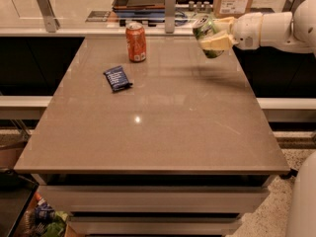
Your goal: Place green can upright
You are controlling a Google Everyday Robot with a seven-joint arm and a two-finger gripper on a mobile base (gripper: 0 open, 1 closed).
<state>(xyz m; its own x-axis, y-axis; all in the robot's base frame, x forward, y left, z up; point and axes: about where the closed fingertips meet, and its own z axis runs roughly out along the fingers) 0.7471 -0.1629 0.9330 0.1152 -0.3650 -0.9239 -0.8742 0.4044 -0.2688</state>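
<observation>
— Where is the green can [203,27]?

— In the air above the far right part of the table [173,137], clear of the surface. The gripper [212,34] reaches in from the right, and its cream fingers [216,42] are clamped on the can's body, one across the lower side, the other behind the upper side. The can is tilted, with its silver top leaning up and to the left.

— How close is the table's edge?

— The can hangs just inside the right edge, near the back edge.

— What else is on the table?

— An orange-red can [136,42] stands upright near the back edge, well to the left of the gripper. A dark blue packet [117,78] lies flat just in front of it. The tabletop's middle, front and right side show bare brown surface, including the patch below the held can.
</observation>
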